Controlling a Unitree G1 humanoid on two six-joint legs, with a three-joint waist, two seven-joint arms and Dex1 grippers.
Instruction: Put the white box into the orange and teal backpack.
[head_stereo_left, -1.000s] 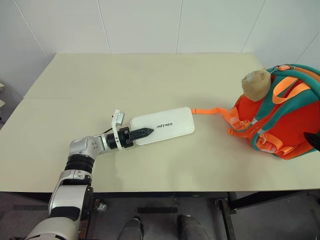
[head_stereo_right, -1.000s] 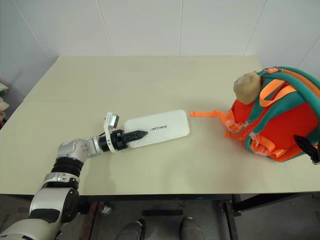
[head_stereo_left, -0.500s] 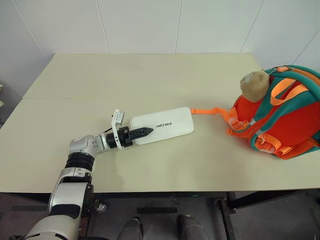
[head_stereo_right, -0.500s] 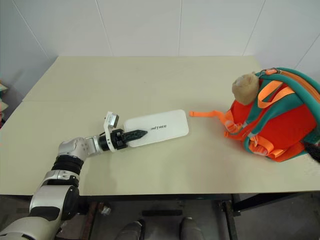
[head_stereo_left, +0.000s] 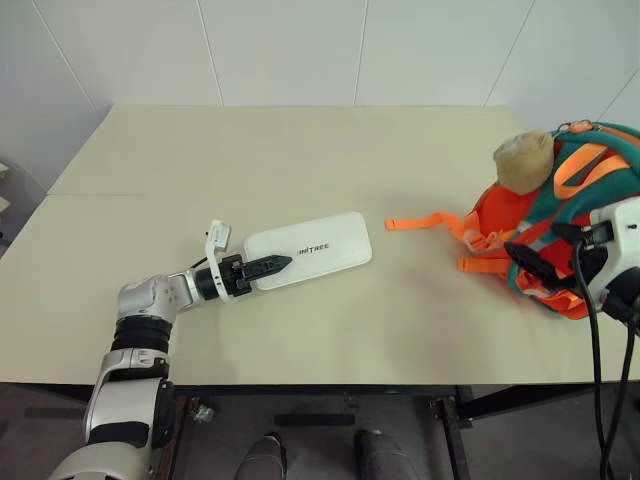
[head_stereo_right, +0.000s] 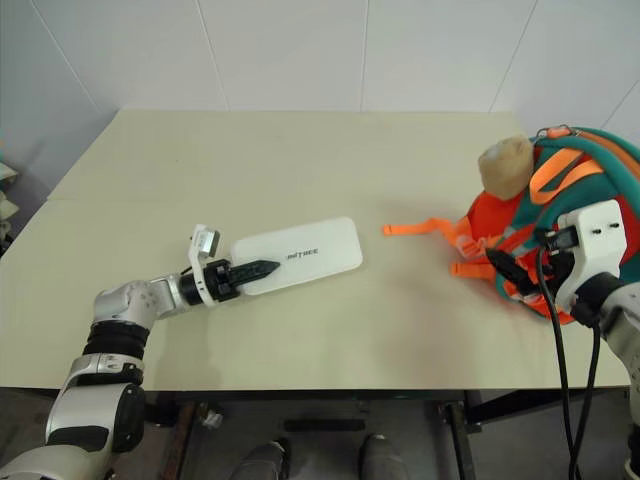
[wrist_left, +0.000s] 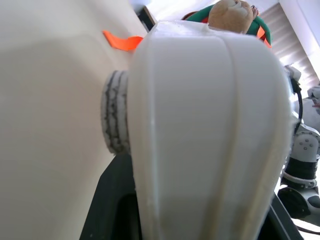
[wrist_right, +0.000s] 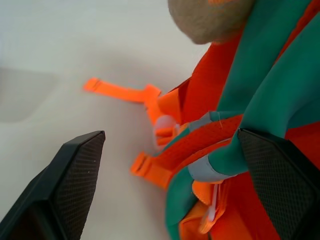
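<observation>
on the surface (head_stereo_left: 420, 330), left gripper (head_stereo_left: 268, 266) fingers clamp the white box (head_stereo_left: 310, 248), long axis toward the orange and teal backpack (head_stereo_left: 520, 215); right gripper (head_stereo_left: 528, 262) fingers spread wide, empty, beside it.

- The left arm (head_stereo_left: 140, 330) is built of silver-grey metallic segments joined by black ribbed rings.
- The left gripper (head_stereo_left: 268, 266) has slim, black, pointed fingers, with a small white camera block beside its wrist.
- The right gripper (head_stereo_left: 528, 263) has black fingers with finely textured pads (wrist_right: 75, 175).
- Its wrist housing is white, and black cables hang from it.
</observation>
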